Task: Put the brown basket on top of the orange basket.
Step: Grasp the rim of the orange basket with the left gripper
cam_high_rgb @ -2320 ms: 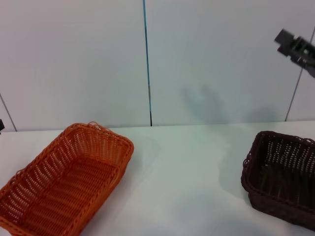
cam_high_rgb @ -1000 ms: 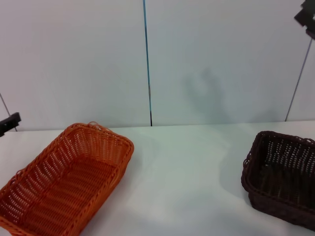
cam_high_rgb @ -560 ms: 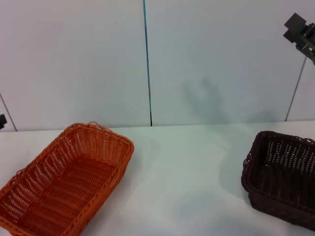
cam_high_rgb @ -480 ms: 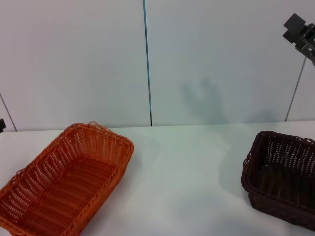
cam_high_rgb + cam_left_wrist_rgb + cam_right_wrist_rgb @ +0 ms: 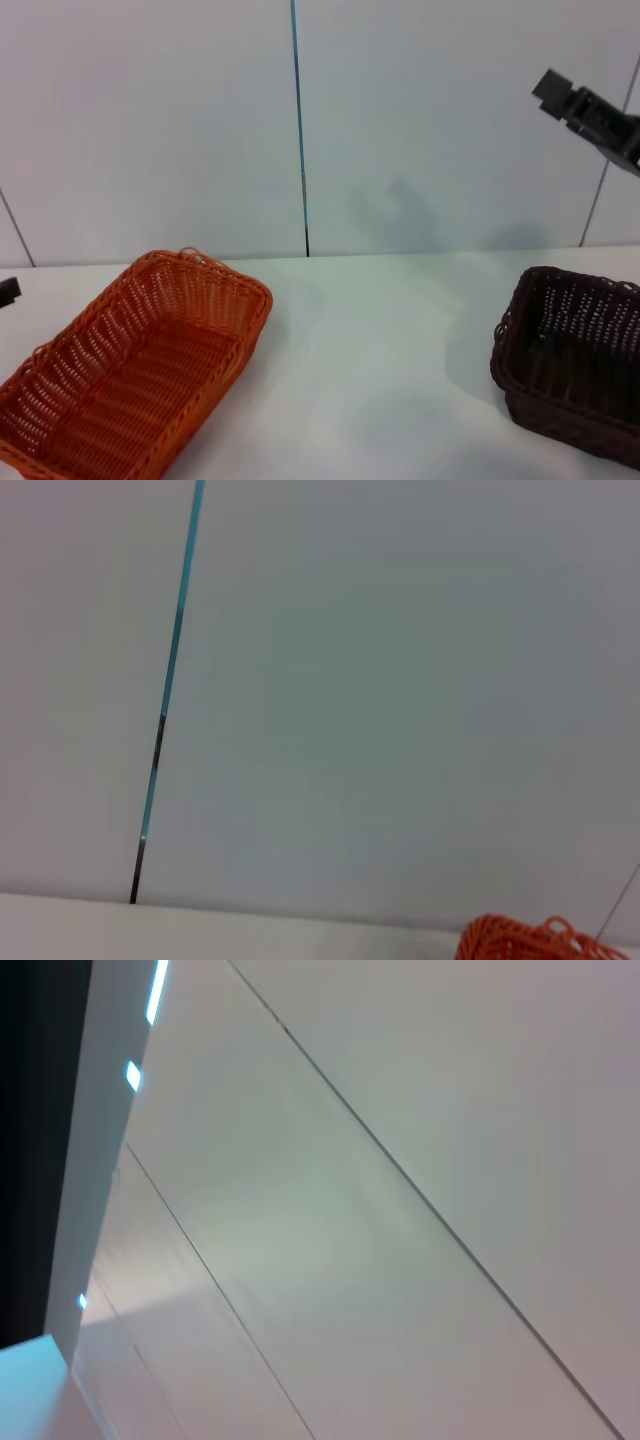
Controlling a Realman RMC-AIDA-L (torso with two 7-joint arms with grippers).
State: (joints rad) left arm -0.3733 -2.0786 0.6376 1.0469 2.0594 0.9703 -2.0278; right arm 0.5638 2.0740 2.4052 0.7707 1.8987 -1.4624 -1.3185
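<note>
The orange basket (image 5: pixel 135 365) sits on the white table at the front left, empty and open side up. A bit of its rim shows in the left wrist view (image 5: pixel 530 940). The brown basket (image 5: pixel 572 360) sits at the right edge of the table, empty and partly cut off by the frame. My right gripper (image 5: pixel 585 110) is raised high at the upper right, well above the brown basket and in front of the wall. Only a small dark part of my left gripper (image 5: pixel 7 291) shows at the far left edge, beside the orange basket.
The white table (image 5: pixel 380 360) stretches between the two baskets. A pale panelled wall (image 5: pixel 420 130) with a dark vertical seam (image 5: pixel 300 130) stands right behind the table. The right wrist view shows mostly wall panels.
My right arm has swung left and a little down from the top right corner. The dark part of my left arm at the left edge has dropped lower. Both baskets stay put.
</note>
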